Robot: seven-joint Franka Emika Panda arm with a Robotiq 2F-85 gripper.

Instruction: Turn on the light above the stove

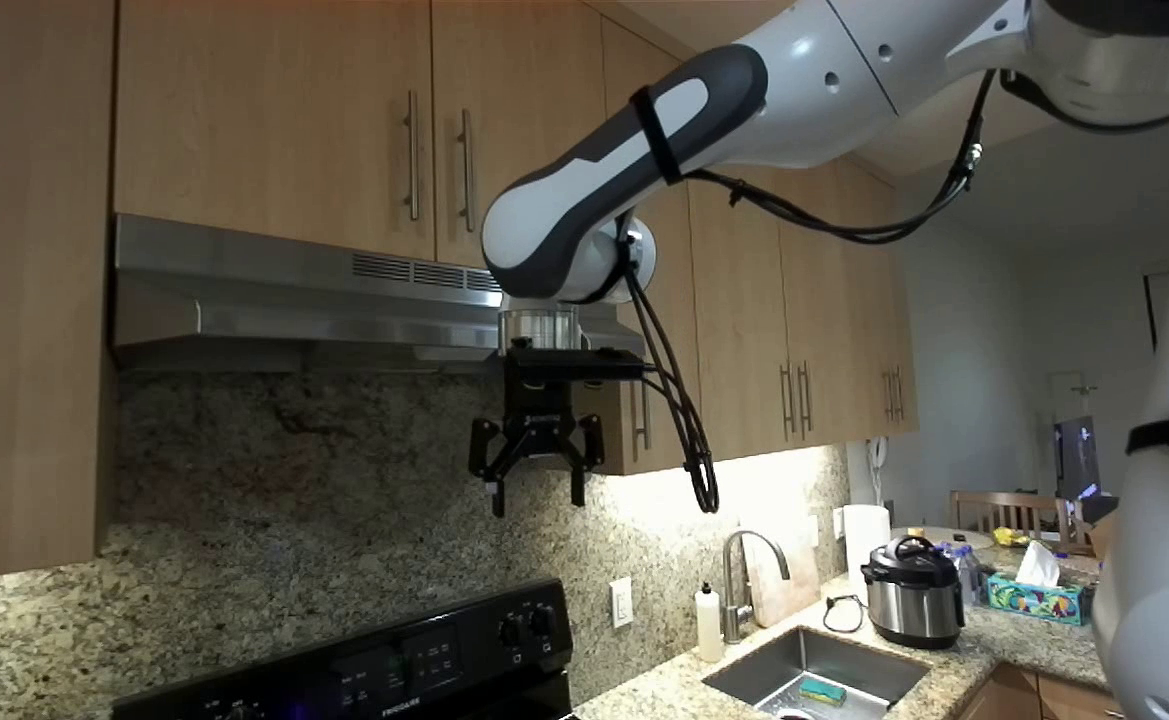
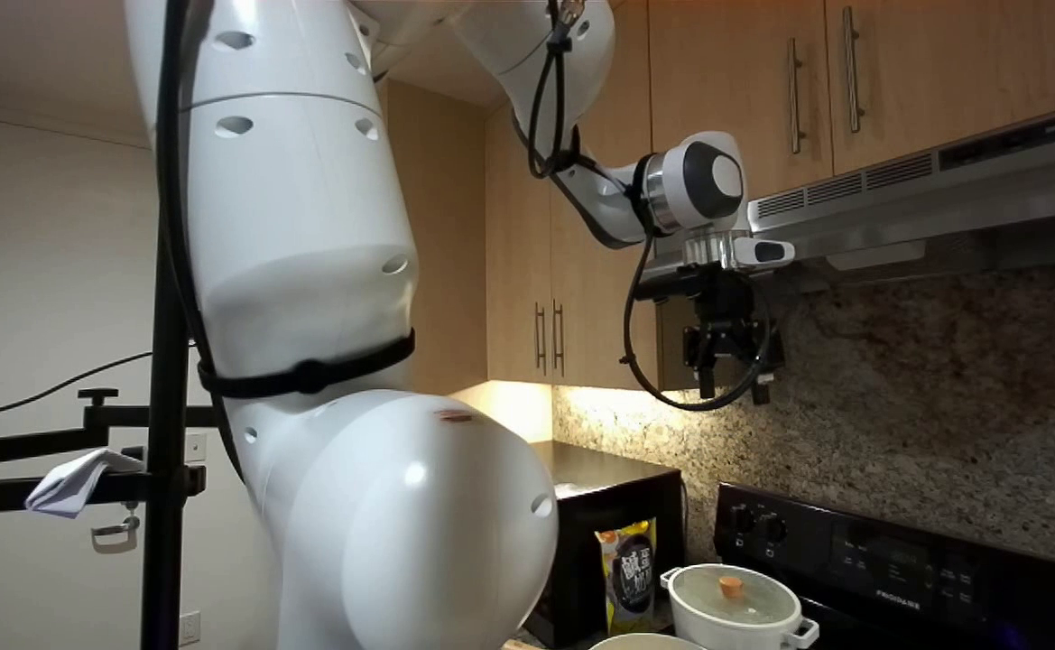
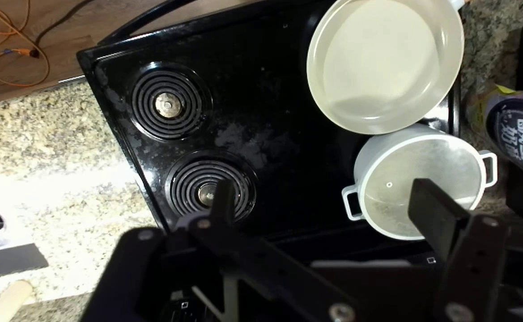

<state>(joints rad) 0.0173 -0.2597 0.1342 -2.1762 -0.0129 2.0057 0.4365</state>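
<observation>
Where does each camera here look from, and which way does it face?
In an exterior view: beside the arm, facing hood, sink beyond; arm and open gripper show.
In an exterior view: close by large arm links, facing hood and lidded pot; gripper shows too.
Wrist view: on the arm's end, looking down at the stove; gripper fingers show.
Both exterior views share hood and gripper.

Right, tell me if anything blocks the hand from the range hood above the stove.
Nothing visible stands between the hand and the range hood: the hand hangs open, lower than the hood, and only a black cable loops beside the hand. No light switch can be made out on the hood, so the last stretch to it is uncertain.
</observation>
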